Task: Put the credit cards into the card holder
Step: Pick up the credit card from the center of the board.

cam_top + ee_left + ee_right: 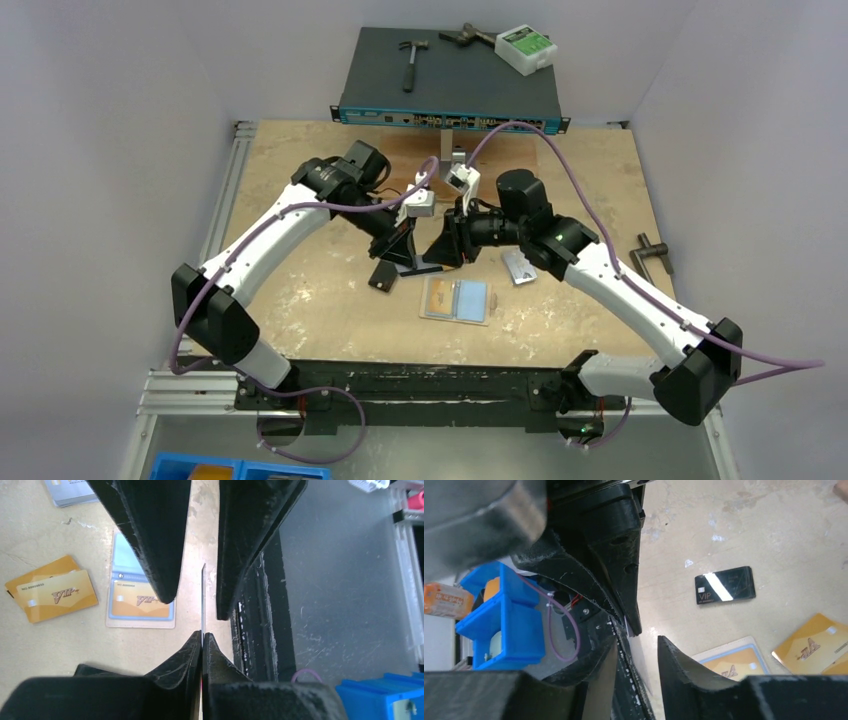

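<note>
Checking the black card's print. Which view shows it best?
Right wrist: the black card lies whole and close, lettering visible. Top external shows it as a small dark shape; left wrist shows only an edge of it.

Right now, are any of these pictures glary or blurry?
Right wrist view: a white glare streak crosses the black card, and the grey shape at top left is out of focus. Left wrist view: the print on the loose orange cards reads sharp. Top view: light is even, with only soft shadows on the table.
</note>
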Controlling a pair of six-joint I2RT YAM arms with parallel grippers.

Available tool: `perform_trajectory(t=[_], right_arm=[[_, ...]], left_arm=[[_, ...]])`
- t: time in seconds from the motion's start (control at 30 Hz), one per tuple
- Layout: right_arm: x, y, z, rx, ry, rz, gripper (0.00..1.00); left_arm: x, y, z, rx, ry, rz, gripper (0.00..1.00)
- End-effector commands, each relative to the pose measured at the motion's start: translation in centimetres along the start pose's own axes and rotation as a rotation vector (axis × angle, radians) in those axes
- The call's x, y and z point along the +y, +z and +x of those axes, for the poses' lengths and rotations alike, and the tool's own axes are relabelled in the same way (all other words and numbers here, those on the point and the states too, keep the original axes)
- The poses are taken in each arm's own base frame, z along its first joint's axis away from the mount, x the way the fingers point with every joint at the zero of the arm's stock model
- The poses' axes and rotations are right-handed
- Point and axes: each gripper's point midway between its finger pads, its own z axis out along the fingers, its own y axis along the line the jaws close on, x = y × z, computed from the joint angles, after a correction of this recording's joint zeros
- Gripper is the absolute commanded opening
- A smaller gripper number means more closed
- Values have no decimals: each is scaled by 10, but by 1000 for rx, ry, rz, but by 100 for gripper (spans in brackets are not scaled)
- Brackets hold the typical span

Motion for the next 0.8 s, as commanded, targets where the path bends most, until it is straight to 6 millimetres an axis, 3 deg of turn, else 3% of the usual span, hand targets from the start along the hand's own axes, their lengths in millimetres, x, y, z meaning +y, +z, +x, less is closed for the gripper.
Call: perform_trajectory(t=[0.0, 0.13, 0.27, 0.4, 0.67, 0.77], right_arm=[[-4, -9, -36, -139, -46, 83, 45], [-32, -39, -52, -291, 13, 221, 62], [-41, -65, -54, -419, 84, 182, 66], [-23, -62, -51, -464, 105, 41, 66], [-8, -56, -50, -553, 211, -148, 63], [-9, -56, -53, -578, 230, -161, 63]], left_arm=[[-7, -10, -36, -177, -100, 15, 0], [-3, -25, -62, -314, -212, 65, 0], [-8, -34, -81, -397, -267, 109, 0], [-1, -35, -91, -443, -375, 137, 0], [33, -43, -100, -598, -615, 140, 0], [36, -49, -104, -635, -634, 146, 0]])
